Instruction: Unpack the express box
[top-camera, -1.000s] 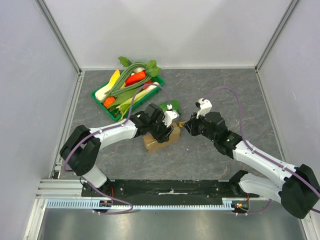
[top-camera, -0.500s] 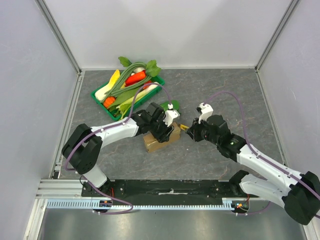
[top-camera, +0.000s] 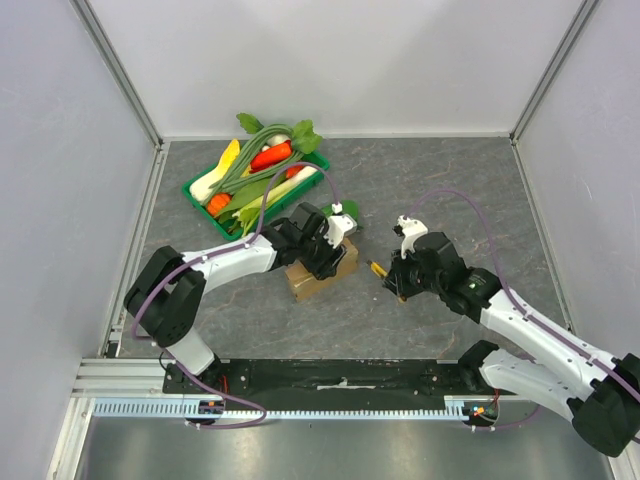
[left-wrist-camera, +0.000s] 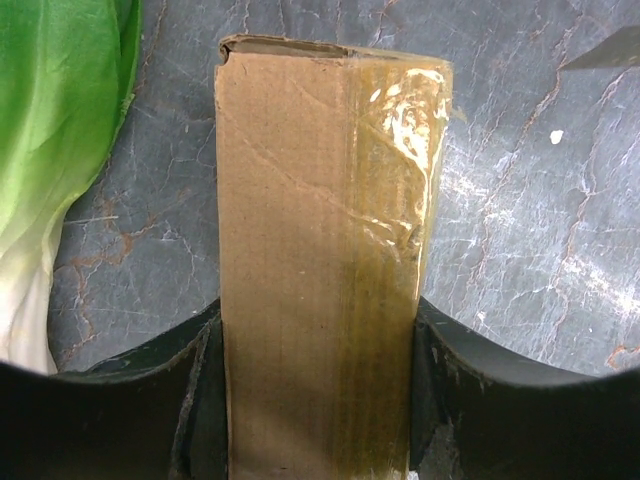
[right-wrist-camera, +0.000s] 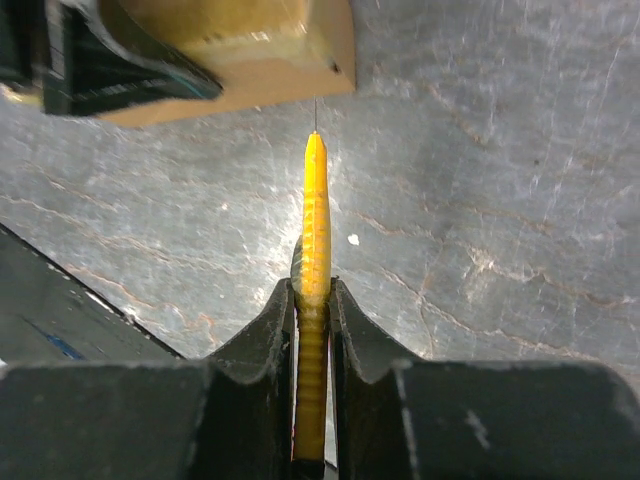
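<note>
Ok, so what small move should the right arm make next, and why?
Probably ease the right gripper forward until the yellow cutter it pinches meets the express box. The blade points at the box's corner but lies short of it, the clear tape on the box looks uncut, and the left gripper clamps the box steady.

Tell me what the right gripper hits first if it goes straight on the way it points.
Probably the express box: the yellow cutter clamped in the right gripper leads, its blade tip aimed at the box's near edge by a corner, a gap between. Relative height is unclear.
</note>
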